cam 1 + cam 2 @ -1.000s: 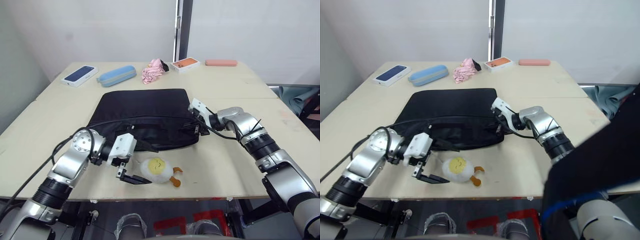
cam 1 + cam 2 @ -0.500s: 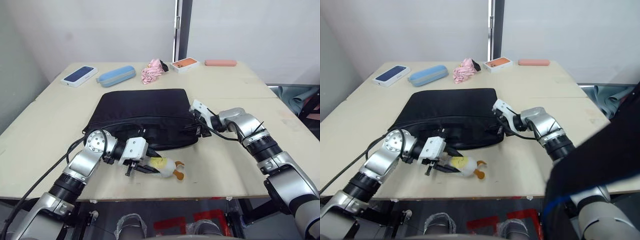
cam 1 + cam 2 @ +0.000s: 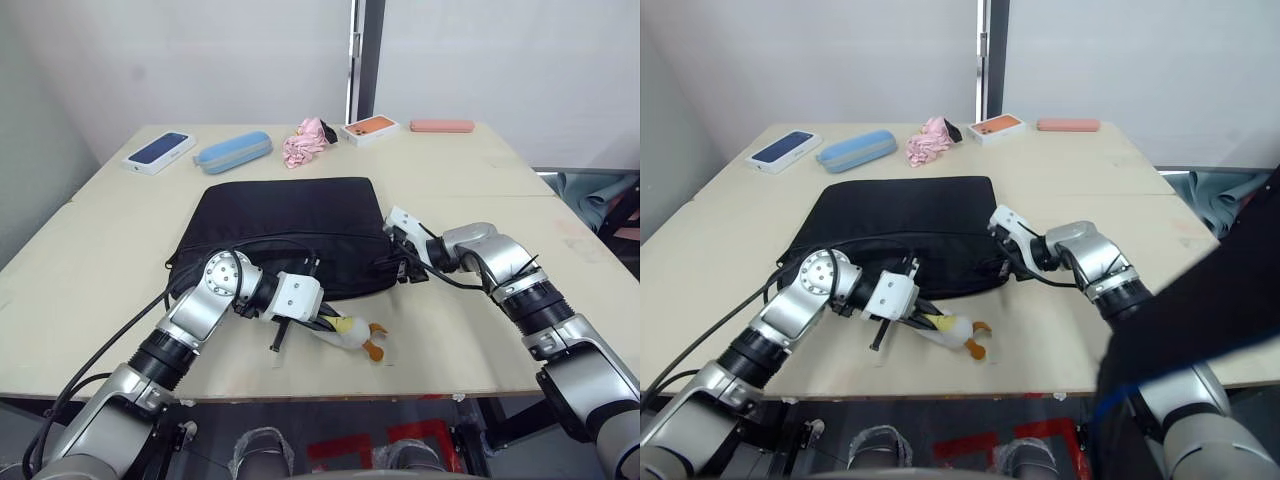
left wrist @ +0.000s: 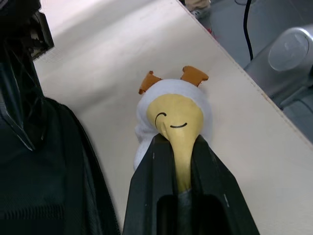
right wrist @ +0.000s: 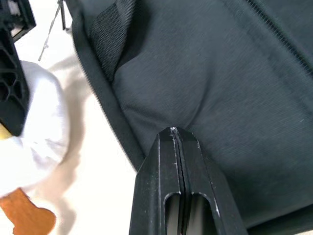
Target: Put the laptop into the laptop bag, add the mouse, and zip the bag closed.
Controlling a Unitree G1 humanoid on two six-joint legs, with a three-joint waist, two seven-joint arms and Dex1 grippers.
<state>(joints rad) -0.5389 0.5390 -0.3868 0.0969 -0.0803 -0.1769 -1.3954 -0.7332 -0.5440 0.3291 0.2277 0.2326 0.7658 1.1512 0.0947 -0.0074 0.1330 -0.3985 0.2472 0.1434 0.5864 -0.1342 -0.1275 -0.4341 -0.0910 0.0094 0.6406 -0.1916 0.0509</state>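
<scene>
In the left eye view, the bag (image 3: 290, 232) was seen lying flat at the middle of the bench (image 3: 80, 250), with its plush charm (image 3: 348, 333) on the bench just beyond its near edge. The left claw (image 3: 318, 322) was pinched onto the charm. The right claw (image 3: 393, 265) was pressed against the bag's near right corner. Along the far edge were laid a white box (image 3: 159, 150), a blue case (image 3: 232, 151), a pink cloth (image 3: 306, 141), an orange-topped box (image 3: 370, 128) and a flat pink item (image 3: 442, 125).

In the right eye view, the same layout was shown, the charm being stretched away from the bag to the right.

In the left wrist view, the charm's yellow middle was squeezed between the two fingers (image 4: 149, 181), its orange feet (image 4: 172, 78) pointing away.

In the right wrist view, the fingers (image 5: 164, 166) were closed together, tips against the bag fabric; whether any cloth or zipper pull was caught could not be told.
</scene>
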